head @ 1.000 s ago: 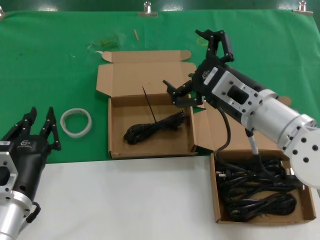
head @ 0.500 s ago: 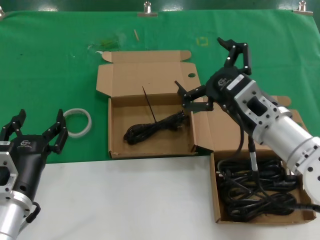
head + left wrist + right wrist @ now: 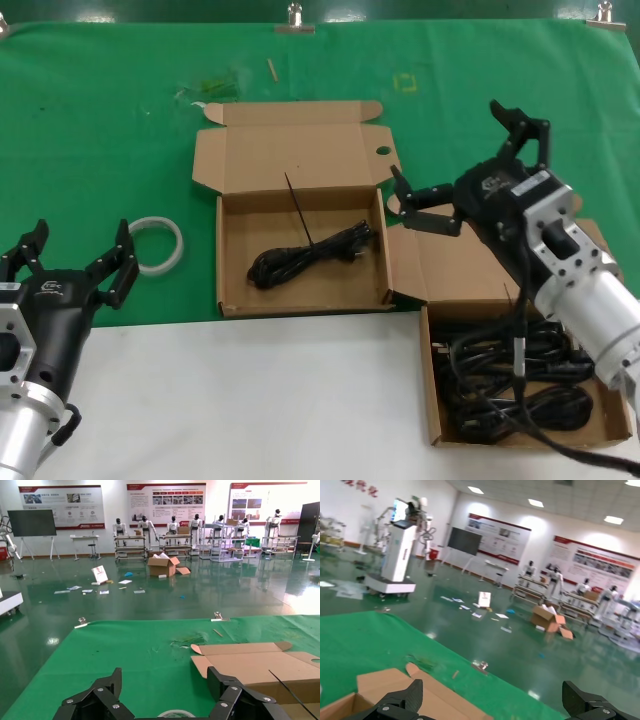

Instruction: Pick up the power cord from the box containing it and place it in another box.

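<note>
The power cord (image 3: pixel 308 253), a slim black bundle with a long straight tie tail, lies in the middle cardboard box (image 3: pixel 232 262). That box's lid wing flap has a round hole (image 3: pixel 383 151). The other box (image 3: pixel 431 395) at the front right holds a thick mass of black cords. My right arm partly covers its lid (image 3: pixel 440 265), and no hole shows there. My right gripper (image 3: pixel 452 148) is open and empty, in the air to the right of the middle box; it also shows in the right wrist view (image 3: pixel 492 696). My left gripper (image 3: pixel 82 235) is open and empty at the front left.
A white tape ring (image 3: pixel 153 243) lies on the green cloth between my left gripper and the middle box. The left wrist view shows the ring (image 3: pixel 175 713) and the middle box's open lid (image 3: pixel 250 660). White table surface runs along the front edge.
My right gripper has drawn back to the right, from over the middle box, open and empty. My left gripper has spread its fingers wider. The cord has not moved.
</note>
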